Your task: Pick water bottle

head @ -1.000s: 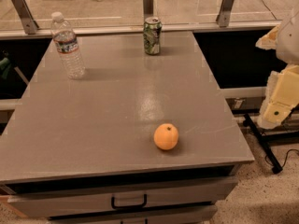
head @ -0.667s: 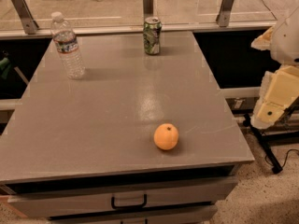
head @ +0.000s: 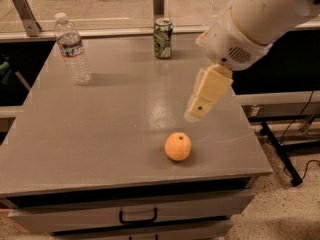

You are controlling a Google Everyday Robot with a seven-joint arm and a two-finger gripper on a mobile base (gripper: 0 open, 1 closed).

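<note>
Over the worktop (head: 100, 134): tool (head: 196, 111) well apart from bottle (head: 72, 46)

At the far left corner the bottle stands upright, cap on; a can (head: 162, 38) stands at the far edge; an orange (head: 178, 146) lies near the front; the tool hangs over the right side, above the orange; how far open it is cannot be told.

**Materials and finishes**

Bench (head: 100, 134): smooth grey top with a soft sheen and a pale glare patch at centre.
Water bottle (head: 72, 49), upper left: clear ribbed plastic.
Can (head: 162, 38), top centre: glossy metal.
Orange (head: 178, 146): matt skin.
Gripper (head: 199, 108), right of centre: cream matt plastic.
</note>
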